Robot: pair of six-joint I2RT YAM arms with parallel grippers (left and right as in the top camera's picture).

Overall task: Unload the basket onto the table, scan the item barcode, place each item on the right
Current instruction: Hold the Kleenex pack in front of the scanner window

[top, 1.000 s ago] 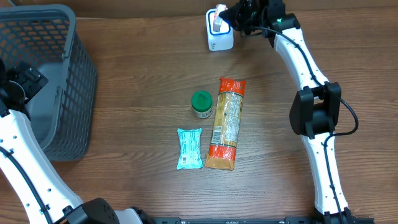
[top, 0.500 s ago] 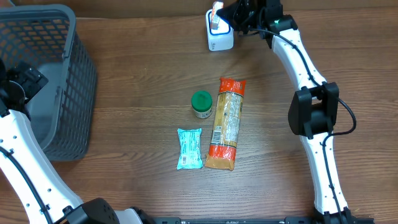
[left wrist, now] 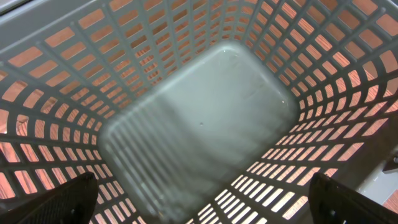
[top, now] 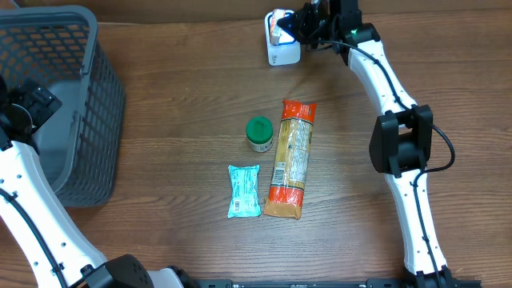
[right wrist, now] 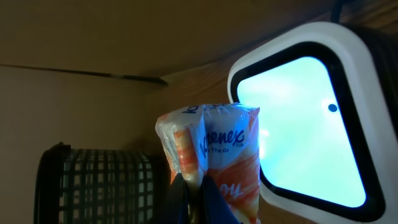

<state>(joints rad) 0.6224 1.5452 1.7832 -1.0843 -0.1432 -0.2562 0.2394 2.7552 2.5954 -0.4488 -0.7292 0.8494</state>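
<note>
R gripper (top: pixel 302 22) is clenched on a Kleenex tissue pack (right wrist: pixel 214 146), held upright w/ its face just beside the lit window of the white barcode scanner (top: pixel 284 51) at the far edge of the wooden table (top: pixel 184 88). L gripper (left wrist: pixel 202 190) hangs over the grey mesh basket (top: pixel 106 104), jaws spread wide, nothing betw. them. Mid-table: green-lidded jar (top: pixel 258 133) just beside a long orange packet (top: pixel 290 158), teal packet (top: pixel 244 191) near its lower end.

White arm links (top: pixel 398 86), black joints (top: pixel 402 144), black cables (top: pixel 453 150).
</note>
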